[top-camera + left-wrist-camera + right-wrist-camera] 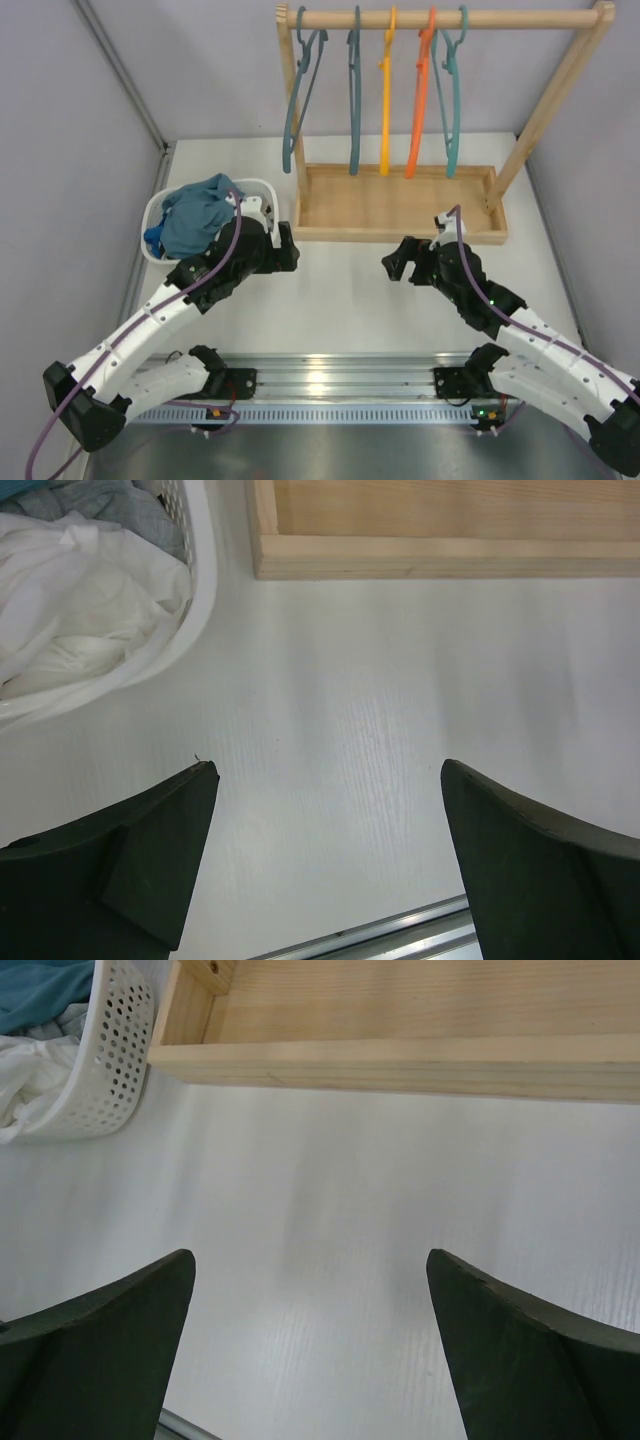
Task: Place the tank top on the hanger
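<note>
The dusty teal-blue tank top lies crumpled on top of the clothes in the white basket at the left. A corner of it shows in the right wrist view. The light teal-green hanger hangs rightmost on the wooden rail. My left gripper is open and empty over bare table just right of the basket; its view shows the gripper with nothing between the jaws. My right gripper is open and empty in front of the rack's base, also seen from its wrist.
The wooden rack has a tray base and also holds two slate-blue hangers, a yellow hanger and an orange hanger. White cloth and grey cloth fill the basket. A bright-blue cloth hangs at its left.
</note>
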Controlling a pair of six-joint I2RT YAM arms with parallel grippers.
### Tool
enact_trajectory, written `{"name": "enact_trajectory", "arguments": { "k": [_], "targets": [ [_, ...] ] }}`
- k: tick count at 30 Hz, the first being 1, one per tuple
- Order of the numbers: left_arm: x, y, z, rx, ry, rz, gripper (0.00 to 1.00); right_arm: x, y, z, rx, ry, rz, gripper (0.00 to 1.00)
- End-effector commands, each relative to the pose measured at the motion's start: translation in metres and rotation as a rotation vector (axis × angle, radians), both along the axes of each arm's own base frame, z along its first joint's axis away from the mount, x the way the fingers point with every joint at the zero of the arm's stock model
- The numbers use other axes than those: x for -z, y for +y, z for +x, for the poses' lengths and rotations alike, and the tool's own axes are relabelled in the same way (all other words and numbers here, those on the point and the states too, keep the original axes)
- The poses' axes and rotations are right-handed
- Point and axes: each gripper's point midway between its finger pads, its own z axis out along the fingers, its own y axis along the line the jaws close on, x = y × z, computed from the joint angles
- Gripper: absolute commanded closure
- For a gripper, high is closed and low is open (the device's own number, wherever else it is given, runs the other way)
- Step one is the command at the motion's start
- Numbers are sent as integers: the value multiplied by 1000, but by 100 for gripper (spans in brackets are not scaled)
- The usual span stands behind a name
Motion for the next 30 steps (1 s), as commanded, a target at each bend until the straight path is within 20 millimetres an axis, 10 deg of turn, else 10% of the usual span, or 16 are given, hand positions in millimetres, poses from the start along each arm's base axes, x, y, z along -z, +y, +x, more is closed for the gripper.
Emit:
{"name": "enact_trajectory", "arguments": {
  "k": [1,9,22,30],
  "targets": [
    [-26,0,6,-12,-62,-35,1,-12,1,3,2,-29,16,0],
    [-27,13,8,-92,-53,-9,2,-13,-2,2,-10,-39,-15,0],
    [-51,189,80,-748,-44,197,18,-9,12,0,-89,15,-54,0],
    [-7,221,113,-837,57,212,23,-4,17,-3,-117,39,-47,0]
  ]
}}
